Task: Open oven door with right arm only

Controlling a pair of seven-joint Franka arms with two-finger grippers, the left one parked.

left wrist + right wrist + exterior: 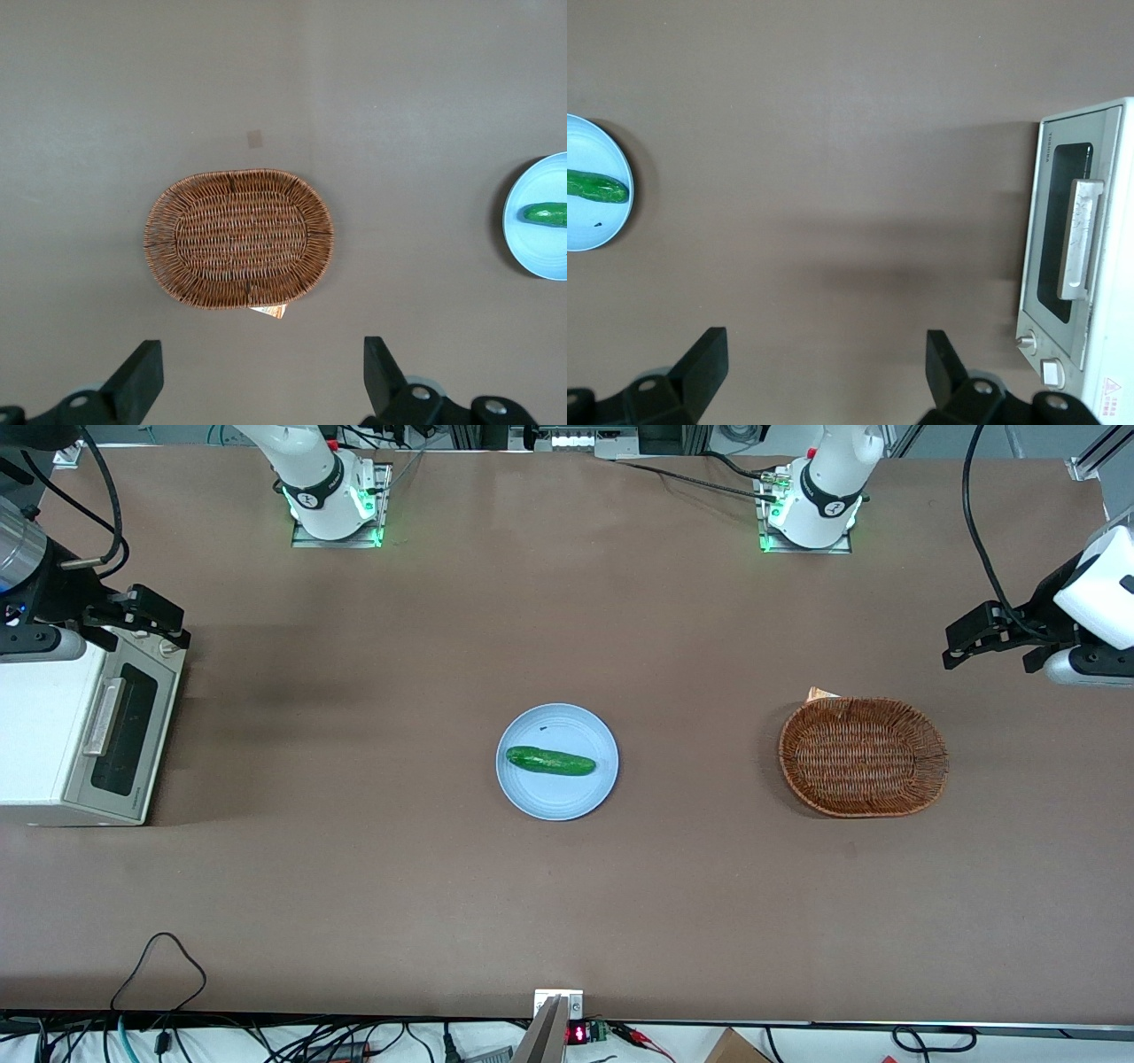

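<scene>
cucumber plate (556,797) sits mid-table, untouched. your oven door (124,731) is shut w/ nothing done; gripper (146,615) hovers above oven, jaws wide, empty.

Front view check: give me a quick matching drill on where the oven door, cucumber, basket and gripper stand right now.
Things:
1. oven door
2. cucumber
3. basket
4. gripper

States:
A. lying on the blue plate
B. empty, toward the parked arm's end of the table
C. shut against the oven, handle untouched
D. jaws open, above the oven's corner, holding nothing

Pairs: 1-C, 2-A, 3-B, 4-D
</scene>
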